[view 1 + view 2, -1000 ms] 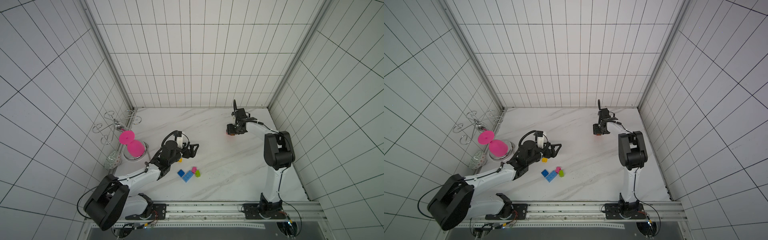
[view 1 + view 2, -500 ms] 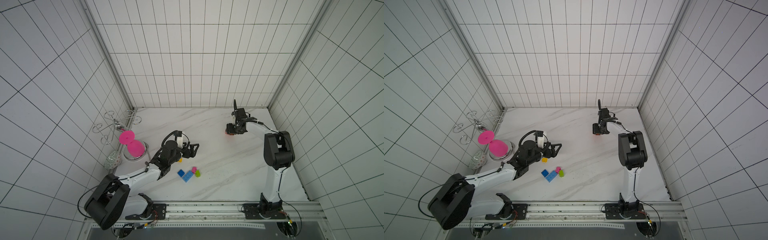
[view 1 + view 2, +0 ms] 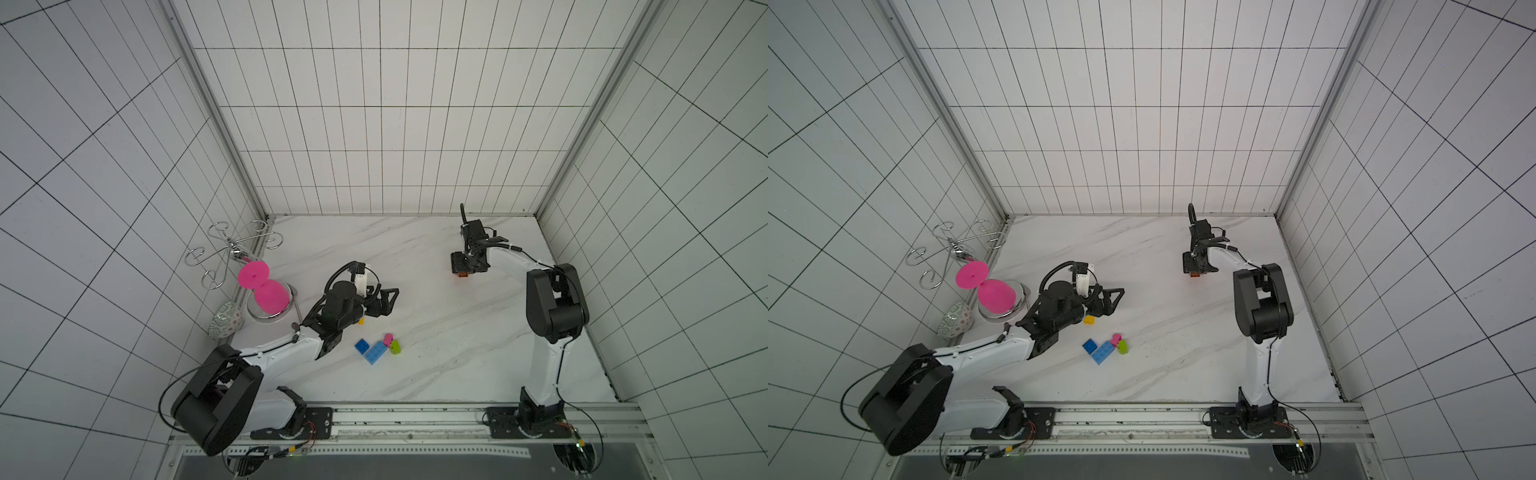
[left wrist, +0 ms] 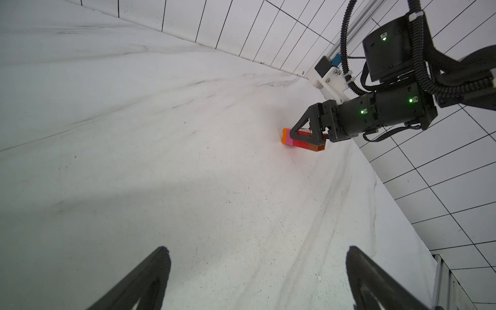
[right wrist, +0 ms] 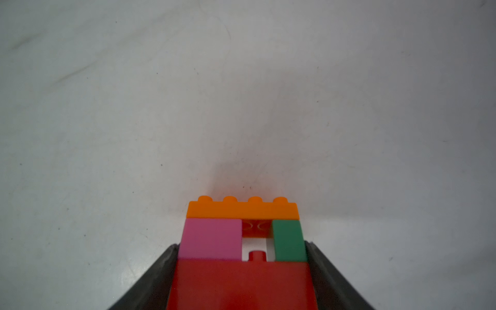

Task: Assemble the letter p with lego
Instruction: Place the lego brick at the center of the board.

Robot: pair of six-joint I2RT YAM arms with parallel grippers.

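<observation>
Okay, marble tabletop (image 3: 436, 332), tiled walls (image 3: 395, 145) all round. Your right gripper (image 3: 466, 265) straddles the orange-pink-green-red lego stack (image 5: 243, 210) right of centre, clamped or not I cannot tell; left gripper (image 3: 384, 300) gapes empty.

Lab test cell, white gridded walls (image 3: 374, 145), marble-look tabletop (image 3: 449, 332), aluminium rail (image 3: 415, 417)

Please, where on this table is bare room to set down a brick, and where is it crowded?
Free: the strip of table between the left gripper and the right gripper; the front patch between the loose bricks and the right arm. Crowded: around the loose bricks and yellow brick, and the left edge by the metal bowl.
</observation>
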